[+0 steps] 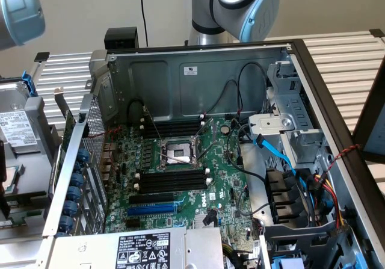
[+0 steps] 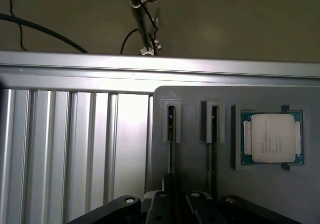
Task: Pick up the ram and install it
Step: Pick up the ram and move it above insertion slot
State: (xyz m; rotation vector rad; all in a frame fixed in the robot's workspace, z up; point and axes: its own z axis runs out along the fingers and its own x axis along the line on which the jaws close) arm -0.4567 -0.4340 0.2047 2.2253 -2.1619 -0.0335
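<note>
In the wrist view two ram sticks stand on edge in the slots of a grey holder block [image 2: 195,98]. One ram stick [image 2: 171,126] runs straight down into my gripper [image 2: 176,198], which sits over its near end. The other ram stick [image 2: 214,126] stands one slot over, beside the gripper. Whether the gripper touches the first stick cannot be made out. In the exterior view the open computer case [image 1: 198,70] shows the motherboard with black memory slots [image 1: 171,180] below the processor socket [image 1: 177,151] and another bank of slots [image 1: 174,126] above it.
A processor chip [image 2: 272,138] lies in a recess of the same holder block. The block rests on a ribbed aluminium table [image 2: 75,149]. In the case, blue and black cables [image 1: 277,154] and a drive cage [image 1: 295,100] crowd the exterior view's right.
</note>
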